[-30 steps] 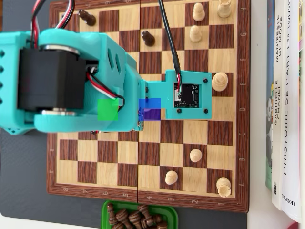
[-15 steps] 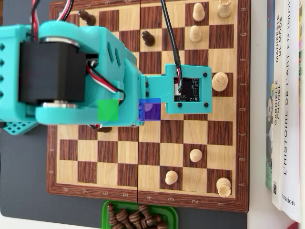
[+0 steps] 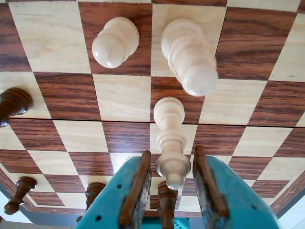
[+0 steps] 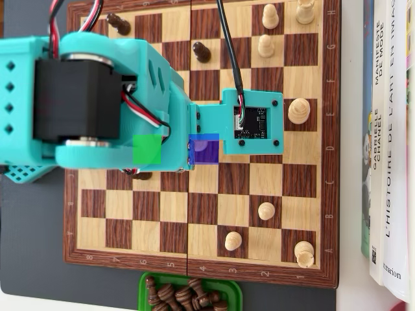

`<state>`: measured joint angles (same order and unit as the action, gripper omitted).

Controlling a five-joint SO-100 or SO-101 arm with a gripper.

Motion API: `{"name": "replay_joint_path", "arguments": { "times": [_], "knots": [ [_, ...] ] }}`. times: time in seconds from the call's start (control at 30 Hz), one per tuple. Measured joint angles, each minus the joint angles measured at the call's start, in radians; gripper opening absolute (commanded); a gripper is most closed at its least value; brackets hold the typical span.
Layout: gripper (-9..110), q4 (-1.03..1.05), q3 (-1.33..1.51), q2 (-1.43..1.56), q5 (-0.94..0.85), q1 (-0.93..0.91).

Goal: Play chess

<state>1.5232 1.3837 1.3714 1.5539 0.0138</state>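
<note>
Chess play centred on a tall pale wooden piece [image 3: 170, 138] between the teal gripper's [image 3: 171, 183] wood-lined fingers [image 3: 136, 191]; contact could not be confirmed, so whether they pinched it stayed unclear. Its long axis ran upright off the brown-and-cream wooden chessboard [image 4: 162, 223]. Nearer the overhead view's bottom edge, a green plastic tray [image 4: 144, 282] held dark captured pieces [image 4: 181, 295]. Teal arm [image 4: 97, 107] stretched horizontally across the board.
</note>
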Motion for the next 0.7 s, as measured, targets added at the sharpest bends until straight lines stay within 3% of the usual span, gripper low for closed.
{"name": "replay_joint_path", "arguments": {
  "times": [0.7],
  "knots": [
    [13, -0.003, 0.002, -0.043, 0.000, -0.009]
  ]
}}
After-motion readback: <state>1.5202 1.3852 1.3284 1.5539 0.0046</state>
